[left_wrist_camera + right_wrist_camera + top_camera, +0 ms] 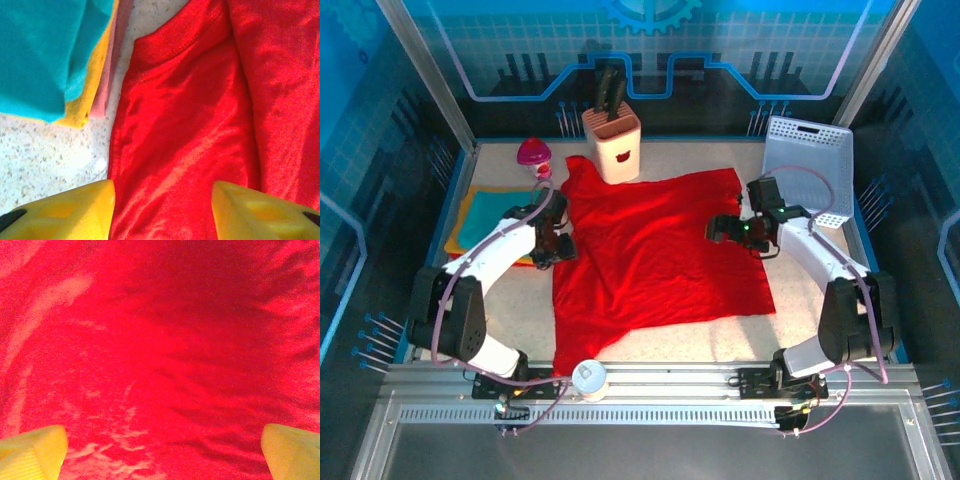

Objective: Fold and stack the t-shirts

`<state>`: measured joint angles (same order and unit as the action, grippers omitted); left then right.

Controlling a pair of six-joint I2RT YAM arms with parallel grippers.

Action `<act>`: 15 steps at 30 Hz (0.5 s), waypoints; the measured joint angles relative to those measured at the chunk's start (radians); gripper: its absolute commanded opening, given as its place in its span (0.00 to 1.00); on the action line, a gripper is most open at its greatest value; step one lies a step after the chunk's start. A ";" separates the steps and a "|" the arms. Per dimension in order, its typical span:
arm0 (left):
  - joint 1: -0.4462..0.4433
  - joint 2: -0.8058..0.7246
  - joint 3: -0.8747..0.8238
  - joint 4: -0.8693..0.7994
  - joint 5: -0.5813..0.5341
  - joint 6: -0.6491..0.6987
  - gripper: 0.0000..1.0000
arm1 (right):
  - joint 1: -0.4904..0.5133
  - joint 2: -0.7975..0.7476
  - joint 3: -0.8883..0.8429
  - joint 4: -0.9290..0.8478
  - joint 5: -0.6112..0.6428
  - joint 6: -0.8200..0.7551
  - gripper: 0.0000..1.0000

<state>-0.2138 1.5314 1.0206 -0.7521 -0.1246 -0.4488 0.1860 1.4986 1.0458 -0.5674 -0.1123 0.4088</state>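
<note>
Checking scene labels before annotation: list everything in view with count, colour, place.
large bright red cloth t-shirt: 1, red, spread flat mid-table
folded teal t-shirt: 1, teal, top of stack at table's left
folded yellow-orange shirt: 1, yellow-orange, under the teal one
folded pink cloth: 1, pink, lowest layer showing
cream knife block: 1, cream, black handles, back centre
magenta lidded cup: 1, magenta, back left
white perforated plastic basket: 1, white, back right
round white-and-blue object: 1, near rail; kind unclear
speckled table: 1, pale
left gripper: 1, yellow fingers, open over red shirt's left edge
right gripper: 1, yellow fingers, open over red shirt
</note>
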 measured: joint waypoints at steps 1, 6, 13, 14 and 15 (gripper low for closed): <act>0.000 0.024 0.001 0.004 -0.011 -0.002 0.51 | 0.016 0.029 0.030 -0.007 0.000 -0.007 1.00; 0.000 0.108 0.003 0.030 -0.042 -0.016 0.51 | 0.058 0.128 0.117 0.001 0.003 -0.029 1.00; 0.000 0.171 0.001 0.082 -0.035 -0.031 0.40 | 0.057 0.275 0.213 0.003 0.007 -0.036 0.99; 0.000 0.177 0.000 0.089 -0.035 -0.034 0.37 | 0.057 0.304 0.238 0.004 0.006 -0.037 0.99; 0.000 0.183 -0.001 0.096 -0.035 -0.038 0.33 | 0.057 0.338 0.267 0.004 0.007 -0.037 0.99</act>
<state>-0.2134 1.7145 1.0195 -0.6559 -0.1600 -0.4870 0.2432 1.8362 1.3128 -0.5636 -0.1055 0.3721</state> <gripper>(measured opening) 0.381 0.991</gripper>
